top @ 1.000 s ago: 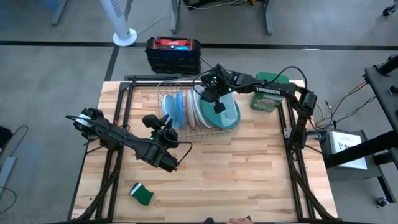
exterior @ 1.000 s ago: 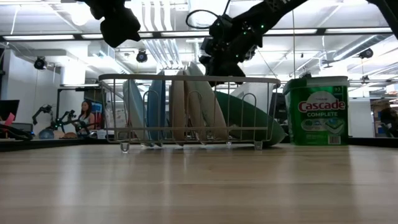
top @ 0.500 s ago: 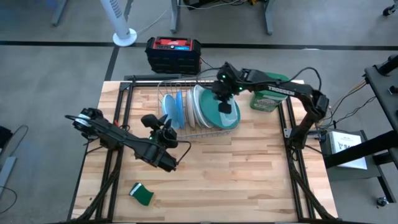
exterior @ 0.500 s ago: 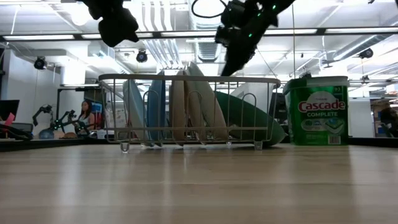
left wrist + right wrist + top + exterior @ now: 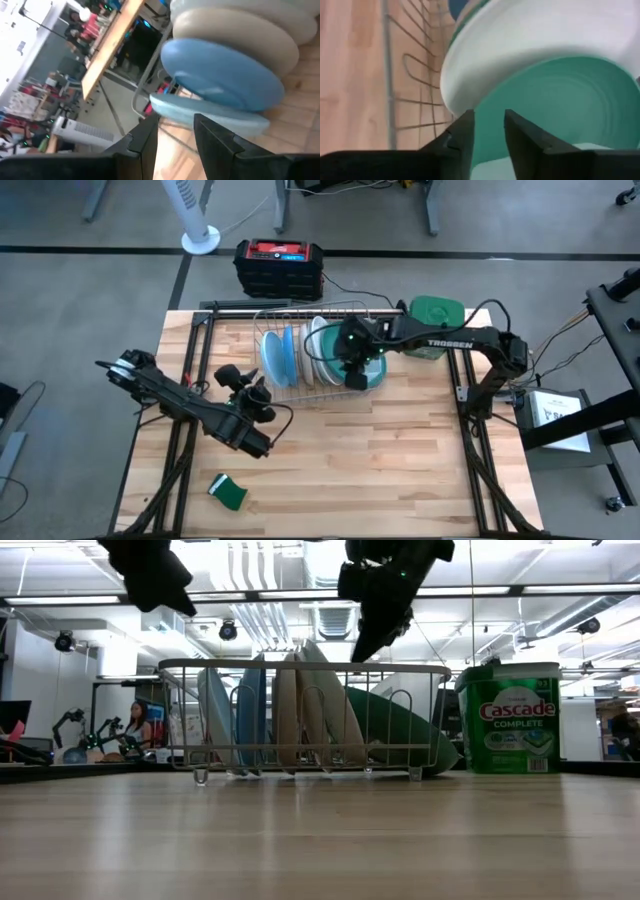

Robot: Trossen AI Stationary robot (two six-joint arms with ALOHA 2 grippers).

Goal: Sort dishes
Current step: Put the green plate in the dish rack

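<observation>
While the plates all stand on edge in the wire rack near the back of the table, the right gripper hangs right over the big teal-backed plate at the rack's right end. Its fingers are slightly parted with nothing between them, and that plate's rim sits just past the tips. The left gripper floats just left of the rack, also narrowly open and empty, facing the blue plates. A green tub stands right of the rack.
</observation>
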